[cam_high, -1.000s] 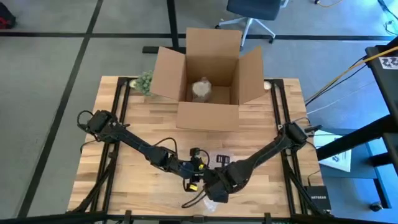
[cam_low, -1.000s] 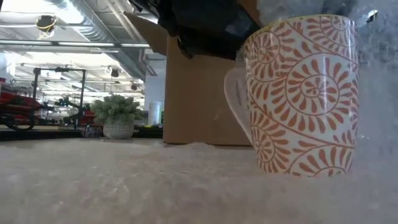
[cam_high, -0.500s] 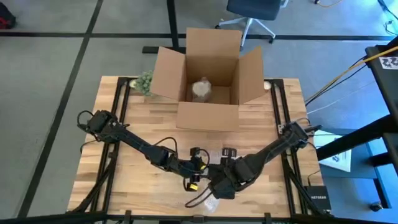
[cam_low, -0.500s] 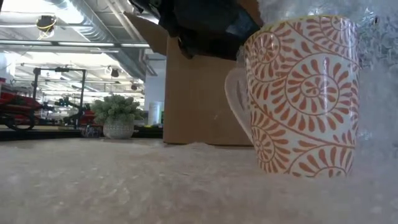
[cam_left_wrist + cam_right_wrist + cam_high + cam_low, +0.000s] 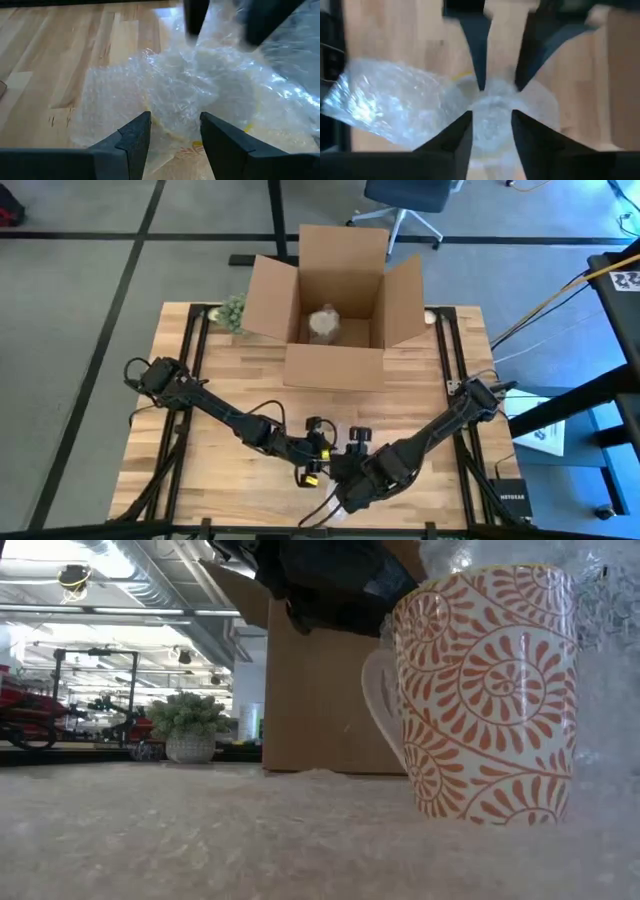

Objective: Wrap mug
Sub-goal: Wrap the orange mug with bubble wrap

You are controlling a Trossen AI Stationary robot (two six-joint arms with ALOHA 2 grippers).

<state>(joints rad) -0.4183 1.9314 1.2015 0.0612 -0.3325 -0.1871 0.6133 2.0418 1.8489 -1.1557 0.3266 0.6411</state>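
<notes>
Wooden table and what rests on it

The table (image 5: 225,380) carries an open box (image 5: 335,365) at the middle of its far edge, a small potted plant (image 5: 232,311) just beside the box toward the far left corner, and bubble wrap (image 5: 115,100) spread near the middle of the near edge, with a patterned mug (image 5: 485,695) standing upright on the wrap.

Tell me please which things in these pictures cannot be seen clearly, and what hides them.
- Mug: hidden under both arms in the high view.
- Bubble wrap: its far edge is blurred in the right wrist view.
- Object in the cardboard box: too small to identify.
- Right gripper: motion blur; grip unclear.
</notes>
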